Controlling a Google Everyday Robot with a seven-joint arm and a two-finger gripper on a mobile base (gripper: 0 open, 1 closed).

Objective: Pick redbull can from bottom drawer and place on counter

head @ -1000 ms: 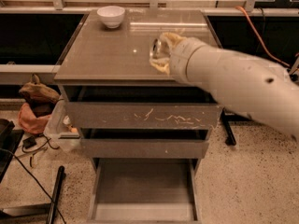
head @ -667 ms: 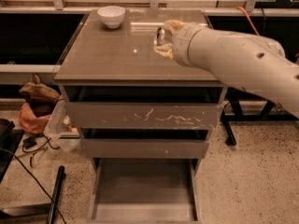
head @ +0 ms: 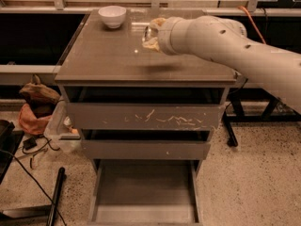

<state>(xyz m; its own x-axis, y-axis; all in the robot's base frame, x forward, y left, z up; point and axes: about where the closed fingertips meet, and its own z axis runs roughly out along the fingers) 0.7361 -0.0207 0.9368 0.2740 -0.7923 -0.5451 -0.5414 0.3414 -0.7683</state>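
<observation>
Two pale fingertips [head: 152, 43] are clamping the redbull can [head: 146, 32], whose shiny end is glinting between them, so the gripper [head: 154, 32] is carrying its load above the counter [head: 103, 60]. It is hanging over the front half of the top, near the middle from left to right and nearer the front edge than the back one, with the arm [head: 235, 44] reaching in across the right edge. A soft shadow [head: 157, 68] is lying on the slab closer to the front edge, which suggests the can is riding clear of the surface rather than touching it. The bottom drawer [head: 143, 197] is standing open below with its floor bare, so the lift looks done and the placing is the step in hand.

To do it well, the gripper should be going straight down, slowly, until the can is meeting the slab, and only then letting go; releasing from height is risking a bounce on such a glossy top. Which way the can is lying in the grasp is hard to tell, and a can set on its side is liable to roll, so the spot should be well in from the right and front edges. The white bowl [head: 112, 16] near the back left corner is sitting well apart and is posing no obstacle. After release, lifting clear before drawing back is keeping the can from being knocked.
</observation>
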